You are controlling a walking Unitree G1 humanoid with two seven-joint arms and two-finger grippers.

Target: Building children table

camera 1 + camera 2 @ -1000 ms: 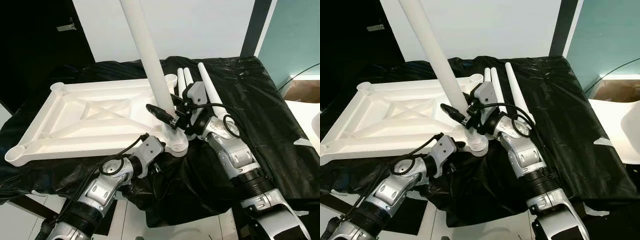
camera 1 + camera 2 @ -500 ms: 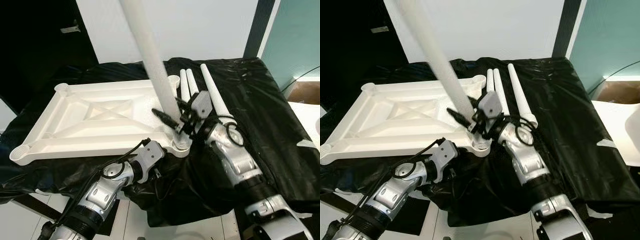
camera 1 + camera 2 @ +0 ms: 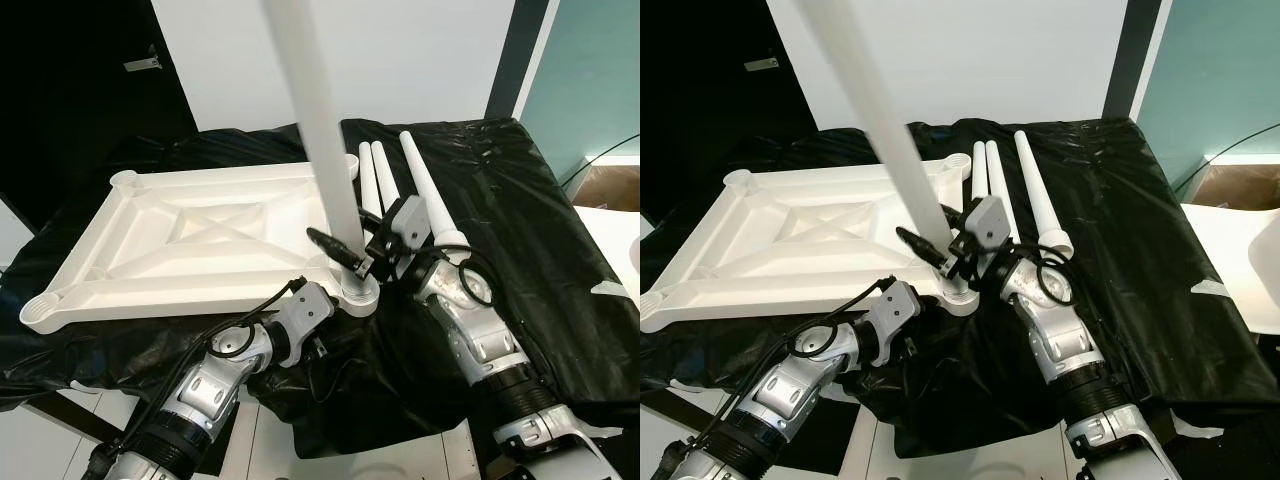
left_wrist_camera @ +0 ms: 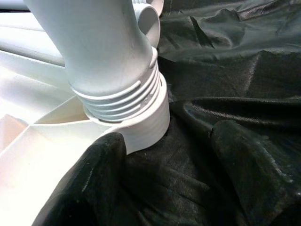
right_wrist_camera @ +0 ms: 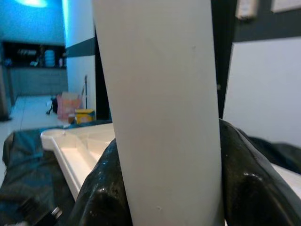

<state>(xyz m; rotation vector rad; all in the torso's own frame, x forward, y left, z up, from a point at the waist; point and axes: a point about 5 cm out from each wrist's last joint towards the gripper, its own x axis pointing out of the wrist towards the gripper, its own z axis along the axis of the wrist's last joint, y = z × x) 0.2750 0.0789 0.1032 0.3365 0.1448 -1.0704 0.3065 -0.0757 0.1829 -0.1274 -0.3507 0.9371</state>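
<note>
A: Where's the leg?

B: White table leg (image 3: 322,160) stands tilted in the near-right corner socket (image 3: 357,294) of the upside-down white tabletop (image 3: 190,240). Its threaded end (image 4: 123,101) sits in the socket collar; can't tell how deep it's seated. The leg's top is cut off by the frame edge.

A: Right tool?

B: Right tool (image 3: 352,260) is on the leg just above the socket, fingers (image 5: 101,188) pressed against both sides of the shaft, pinching it. The leg blocks most of the right wrist view, so only the finger flanks show.

A: Left?

B: Left tool (image 4: 174,179) is low, at the front edge of the tabletop, right beside the socket. Its two fingers are spread, one against the tabletop edge near the collar, the other out over the black sheet (image 3: 500,200). Nothing between them. From the head views its fingertips are hidden under the tabletop rim and its own wrist housing (image 3: 308,308).

A: Spare parts?

B: Three more white legs (image 3: 400,180) lie side by side on the sheet just right of the tabletop, behind the right arm. Their near ends are partly hidden by the right wrist. The other three corner sockets of the tabletop are empty.

A: Support surface?

B: The desk (image 3: 1160,290) is fully draped by the crumpled black sheet, its surface not visible. The far-left side of the scene is dark, hard to read.
</note>
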